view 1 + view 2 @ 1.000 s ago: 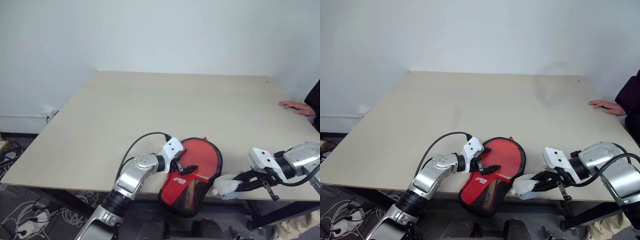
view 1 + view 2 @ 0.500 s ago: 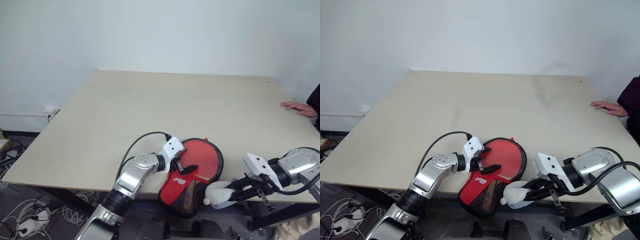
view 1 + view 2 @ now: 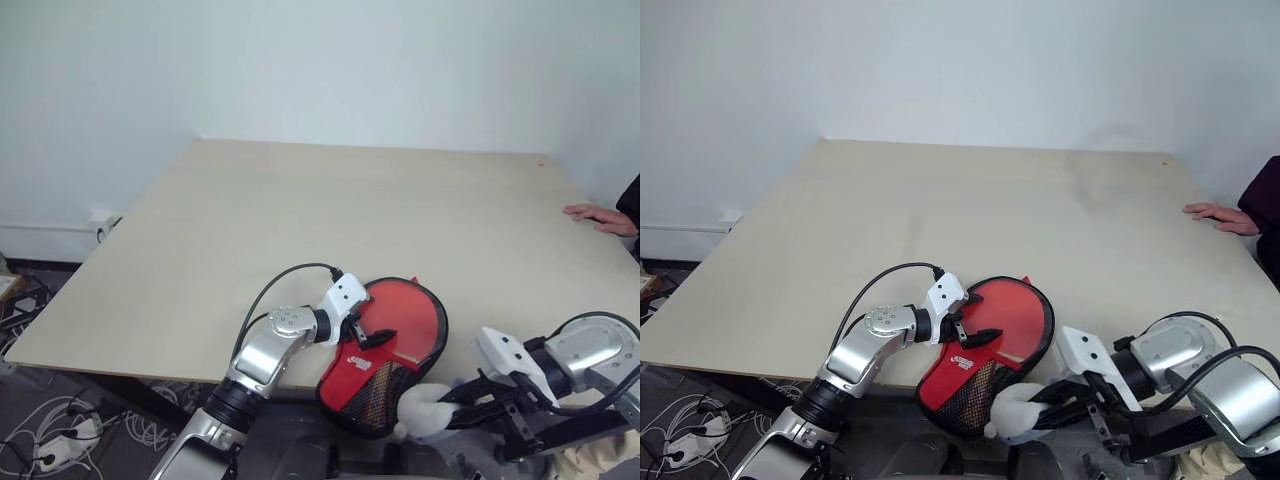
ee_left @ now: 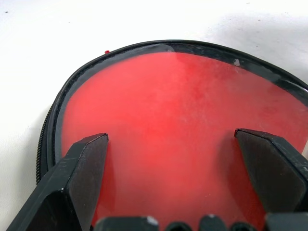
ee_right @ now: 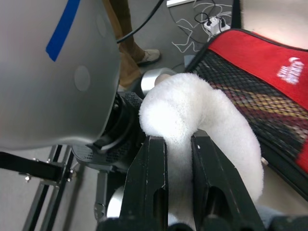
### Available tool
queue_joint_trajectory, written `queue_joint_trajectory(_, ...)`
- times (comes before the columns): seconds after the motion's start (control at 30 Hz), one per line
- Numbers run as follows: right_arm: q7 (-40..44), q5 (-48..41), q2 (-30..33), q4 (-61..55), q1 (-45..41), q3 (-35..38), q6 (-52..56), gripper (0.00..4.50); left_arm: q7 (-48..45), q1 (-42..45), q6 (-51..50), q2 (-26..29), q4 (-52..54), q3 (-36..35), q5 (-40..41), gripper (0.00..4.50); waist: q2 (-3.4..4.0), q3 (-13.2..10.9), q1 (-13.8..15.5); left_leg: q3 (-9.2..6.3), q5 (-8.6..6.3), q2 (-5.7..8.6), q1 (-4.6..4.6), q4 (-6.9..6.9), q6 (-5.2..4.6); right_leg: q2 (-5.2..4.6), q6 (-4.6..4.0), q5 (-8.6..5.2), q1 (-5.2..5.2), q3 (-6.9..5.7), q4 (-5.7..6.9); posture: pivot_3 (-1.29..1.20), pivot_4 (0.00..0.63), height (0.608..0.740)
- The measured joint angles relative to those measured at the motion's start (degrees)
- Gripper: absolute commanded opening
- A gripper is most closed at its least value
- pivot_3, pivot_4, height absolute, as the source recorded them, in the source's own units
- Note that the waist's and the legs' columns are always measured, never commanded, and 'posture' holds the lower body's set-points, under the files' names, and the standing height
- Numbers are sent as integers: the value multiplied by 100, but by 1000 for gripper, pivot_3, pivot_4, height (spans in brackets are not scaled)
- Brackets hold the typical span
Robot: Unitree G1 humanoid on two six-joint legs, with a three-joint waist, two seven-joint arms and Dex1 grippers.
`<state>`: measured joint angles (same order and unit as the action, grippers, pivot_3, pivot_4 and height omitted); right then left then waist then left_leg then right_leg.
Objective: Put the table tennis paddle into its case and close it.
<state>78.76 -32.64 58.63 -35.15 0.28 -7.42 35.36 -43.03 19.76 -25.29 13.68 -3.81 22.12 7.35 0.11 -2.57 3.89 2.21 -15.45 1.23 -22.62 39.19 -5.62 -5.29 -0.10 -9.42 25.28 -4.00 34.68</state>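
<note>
1. While the paddle point(image 3: 405, 318) lies red face up inside the closed case point(image 3: 375, 385) at the near edge of the worktop point(image 3: 300, 220), the zip looks done up, so no closing is left.
2. L gripper point(image 3: 368, 335): jaws spread wide over the red rubber, w/ nothing pinched, and it looks to be pressing or steadying the paddle; contact can't be confirmed.
3. Case's handle end w/ white logo & mesh panel sticks out over the worktop edge, toward the robot.
4. R gripper point(image 5: 179, 159): jaws narrow, clamped on a white fuzzy lump point(image 3: 425, 420), low off the near edge, just beside the mesh panel.
5. Progress, my read: insertion done; case closed, nothing left to fold or zip.
6. A person's hand point(image 3: 595, 215) rests at the far right edge, well apart.
</note>
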Motion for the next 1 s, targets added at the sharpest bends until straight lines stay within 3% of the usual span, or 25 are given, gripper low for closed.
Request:
queue_joint_trajectory(0.63, -218, -447, 69, -726, 591, -55, 101, 415, 9, 29, 0, -3, -36, -5, -1, 4500, -12, 0, 1, 1, -2, -1, 0, 5, -2, -10, 3, -2, -4, 1, -3, 0, 0, 729)
queue_joint_trajectory(0.83, -288, -409, 28, -611, 378, -178, 56, 415, 14, 51, 3, -6, -77, -9, -4, 4500, -14, 0, 0, 3, -2, -1, 2, 8, -2, -12, 3, -2, -6, -3, -4, 0, 0, 729)
queue_joint_trajectory(0.87, -287, -385, 17, -514, 228, -226, 53, 936, 19, 61, 11, -8, -98, -10, -4, 4500, -15, -1, -1, 3, -2, -1, 2, 10, -3, -13, 3, -2, -7, -3, -4, 0, 0, 729)
queue_joint_trajectory(1.0, -281, -327, -67, -209, -167, -381, 75, 2003, 53, 81, 20, -28, -142, -9, -5, 4500, -18, -1, -1, 7, -1, -1, 3, 10, -3, -41, 3, -2, -8, -21, -6, 0, 0, 729)
